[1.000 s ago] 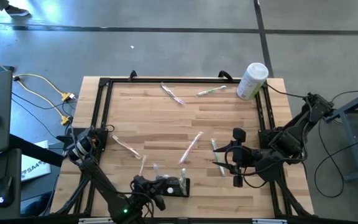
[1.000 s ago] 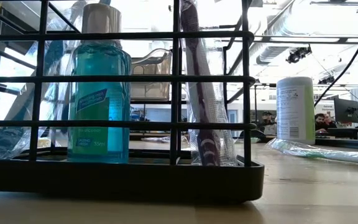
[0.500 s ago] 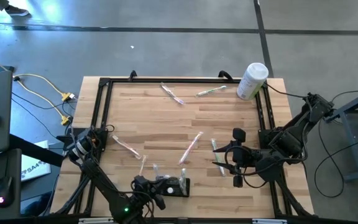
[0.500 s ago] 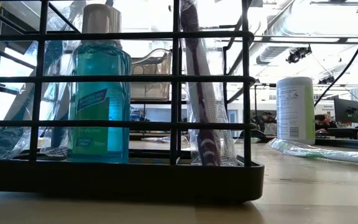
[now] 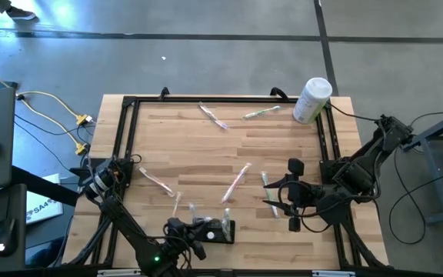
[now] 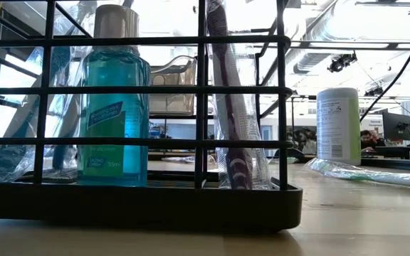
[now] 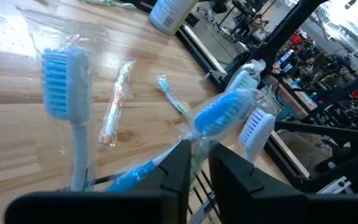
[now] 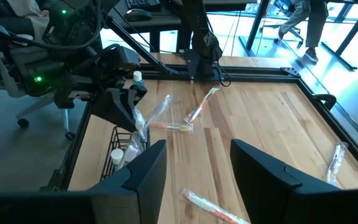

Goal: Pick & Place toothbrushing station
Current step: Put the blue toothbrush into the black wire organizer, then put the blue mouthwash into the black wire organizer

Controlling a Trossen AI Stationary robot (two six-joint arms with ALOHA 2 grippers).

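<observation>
Your left claw [image 7: 199,154] sits at the near edge of the desk [image 5: 206,146], right over the toothbrushing station [image 6: 141,206]. Its two fingers stand almost together with only a sliver between them. The wrap of a blue wrapped toothbrush [image 7: 219,115] runs into that sliver, but I cannot tell whether the claw is pinching it or has let go.

The station is a low black wire rack on a shallow tray base. It stands upright with its open side up, and in the high view its long axis runs along the near edge of the desk. Inside it are a teal mouthwash bottle [image 6: 112,114] and several bagged brushes leaning on the bars.

Expect the frame to be stiff and light in itself. The full bottle probably weights one end, though, and the loose brushes could tip out if the rack tilts. The thin coated wire will likely be slippery, so take it where a top rail meets an upright bar, near the bottle end. Keep it level as you lift.

Your right claw [image 8: 197,155] waits over the desk's right side, well apart from the station. It is partly open and holds nothing.
</observation>
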